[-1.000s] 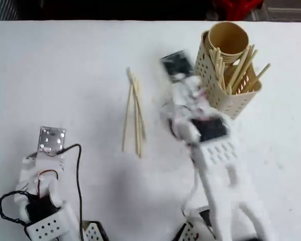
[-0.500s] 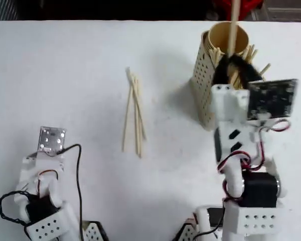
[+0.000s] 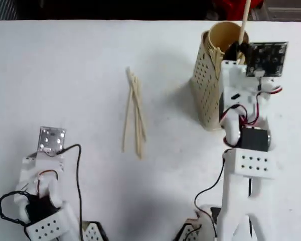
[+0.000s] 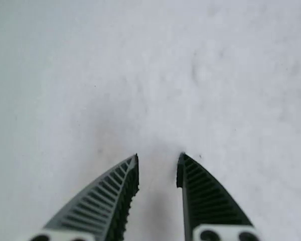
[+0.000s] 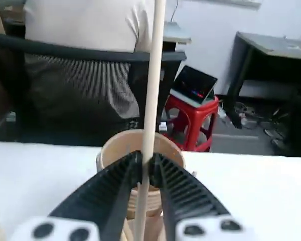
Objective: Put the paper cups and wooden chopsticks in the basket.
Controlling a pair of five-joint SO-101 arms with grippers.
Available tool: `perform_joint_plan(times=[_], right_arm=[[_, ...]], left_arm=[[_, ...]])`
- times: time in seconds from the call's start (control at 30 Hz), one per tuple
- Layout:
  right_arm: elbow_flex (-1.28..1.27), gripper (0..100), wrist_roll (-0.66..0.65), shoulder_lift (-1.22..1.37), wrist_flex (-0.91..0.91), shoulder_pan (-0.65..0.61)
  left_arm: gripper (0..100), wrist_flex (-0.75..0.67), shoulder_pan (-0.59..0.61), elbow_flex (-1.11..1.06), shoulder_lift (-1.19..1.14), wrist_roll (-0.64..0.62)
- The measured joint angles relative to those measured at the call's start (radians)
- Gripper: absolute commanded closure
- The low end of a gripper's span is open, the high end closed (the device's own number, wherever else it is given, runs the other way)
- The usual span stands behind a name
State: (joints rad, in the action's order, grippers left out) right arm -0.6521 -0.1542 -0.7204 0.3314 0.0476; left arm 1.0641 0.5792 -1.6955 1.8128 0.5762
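The white table (image 3: 80, 60) is matte and faintly scuffed, and a loose bundle of wooden chopsticks (image 3: 135, 113) lies on it near the middle, well apart from the cream perforated basket (image 3: 206, 95) at the far right. A paper cup (image 3: 226, 35) stands upright in the basket with other chopsticks (image 3: 214, 50) beside it. The right gripper (image 5: 146, 168) is clamped on a single chopstick (image 5: 154, 75), held upright over the cup's mouth. The left gripper (image 4: 158, 165) hangs low over bare table, its jaws narrowly parted and holding nothing. Behind the table are a black chair (image 5: 85, 55), a dark desk (image 5: 271, 42) and a red stool (image 5: 195, 125) carrying what looks like a tablet (image 5: 193, 86), its screen marks too small to read.
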Motion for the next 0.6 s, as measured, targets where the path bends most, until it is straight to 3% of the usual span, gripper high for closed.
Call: perform_joint_plan(times=[0.2, 0.3, 0.47, 0.6], right_arm=[[-0.167, 98.1, 0.000, -0.002, -0.183, -0.002], [-0.193, 97.0, 0.000, -0.014, -0.192, 0.000], [-0.198, 85.0, 0.000, -0.043, -0.187, -0.002], [-0.198, 83.7, 0.000, -0.083, -0.150, -0.002]], left_arm=[[86, 0.000, 0.000, 0.000, 0.000, 0.000], [86, 0.000, 0.000, 0.000, 0.000, 0.000], [86, 0.000, 0.000, 0.000, 0.000, 0.000], [86, 0.000, 0.000, 0.000, 0.000, 0.000]])
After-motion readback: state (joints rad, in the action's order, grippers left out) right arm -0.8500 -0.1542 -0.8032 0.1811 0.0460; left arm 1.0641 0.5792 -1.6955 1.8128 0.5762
